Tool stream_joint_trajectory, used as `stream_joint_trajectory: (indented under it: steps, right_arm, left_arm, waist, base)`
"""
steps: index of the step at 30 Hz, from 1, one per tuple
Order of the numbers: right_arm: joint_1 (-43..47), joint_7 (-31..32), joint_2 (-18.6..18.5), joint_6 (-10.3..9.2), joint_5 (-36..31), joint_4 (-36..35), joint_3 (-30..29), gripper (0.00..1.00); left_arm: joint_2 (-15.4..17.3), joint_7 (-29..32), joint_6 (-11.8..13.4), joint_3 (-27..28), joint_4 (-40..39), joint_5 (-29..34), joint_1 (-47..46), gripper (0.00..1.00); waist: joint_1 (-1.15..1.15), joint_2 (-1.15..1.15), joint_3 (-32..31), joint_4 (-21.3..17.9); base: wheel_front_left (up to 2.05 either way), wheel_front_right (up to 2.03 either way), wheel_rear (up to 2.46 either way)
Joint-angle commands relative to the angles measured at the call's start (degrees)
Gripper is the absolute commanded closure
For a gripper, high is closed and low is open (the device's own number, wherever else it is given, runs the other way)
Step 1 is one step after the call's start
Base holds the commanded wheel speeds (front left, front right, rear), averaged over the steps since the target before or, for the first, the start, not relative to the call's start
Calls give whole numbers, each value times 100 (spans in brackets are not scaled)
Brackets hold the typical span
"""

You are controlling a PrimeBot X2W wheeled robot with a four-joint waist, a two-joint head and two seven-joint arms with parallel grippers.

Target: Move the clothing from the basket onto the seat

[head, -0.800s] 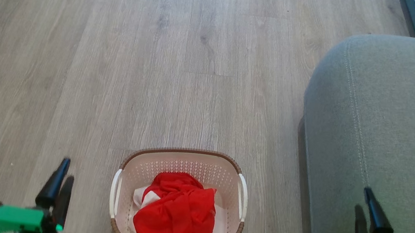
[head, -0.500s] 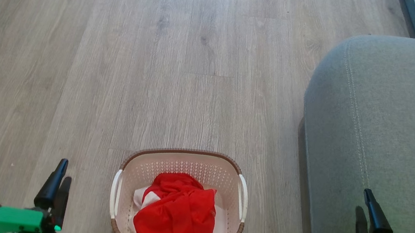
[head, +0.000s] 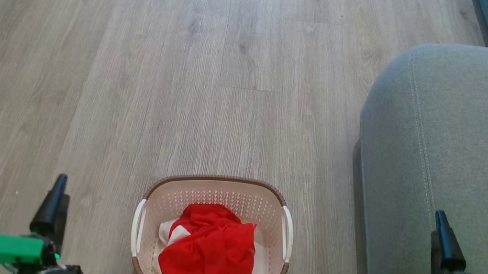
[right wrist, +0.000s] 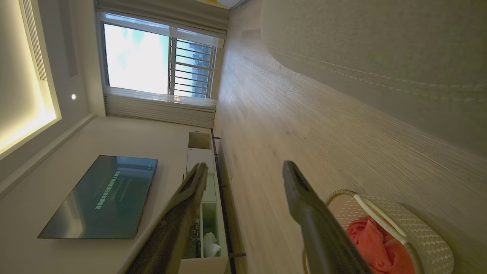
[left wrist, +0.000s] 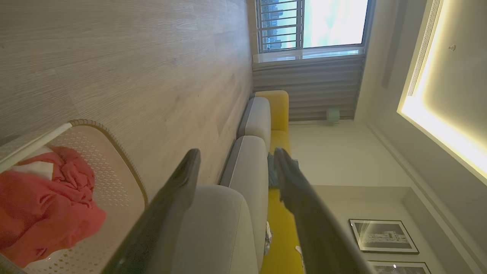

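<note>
We've got the clothes (head: pixel 207 250) bunched in the basket (head: pixel 218 179) on the floor (head: pixel 138 68) at 6 o'clock. Seat (head: pixel 466 141) at 3, near the basket, not touching. Left gripper (head: pixel 62 187) at 7, right gripper (head: pixel 439 224) at 5 over the seat edge. Both spread wide, empty.

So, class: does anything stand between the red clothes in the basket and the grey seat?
Only the right wall of the basket and a strip of floor separate the clothes from the seat.

Crumpled red clothing (head: pixel 209 253) with white trim in cream, brown-rimmed basket (head: pixel 221 194) on floor (head: pixel 138 68), near grey seat (head: pixel 466 141) at right.
</note>
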Motion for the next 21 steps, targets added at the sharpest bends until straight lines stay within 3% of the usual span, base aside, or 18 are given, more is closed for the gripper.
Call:
stream_joint_trajectory:
  steps: [1, 13, 21]
  right_arm:
    - [-360, -64, -22, 1, -136, -254, 9, 0]
    - [-553, -284, -36, 1, -1659, -847, 327, 0]
    - [-661, -418, -165, 2, -2544, -1098, 602, 0]
  left_arm:
    - [36, -61, -14, 141, -240, 83, -344, 0]
    - [44, -279, -20, 315, -811, 1049, -516, 0]
    - [50, -413, 259, 330, -1255, 1767, -604, 0]
  waist:
    - [0, 0, -1, 3]
    - [0, 0, -6, 37]
    - [0, 0, 1, 78]
  base:
    - [0, 0, 0]
    - [0, 0, 0]
    - [0, 0, 0]
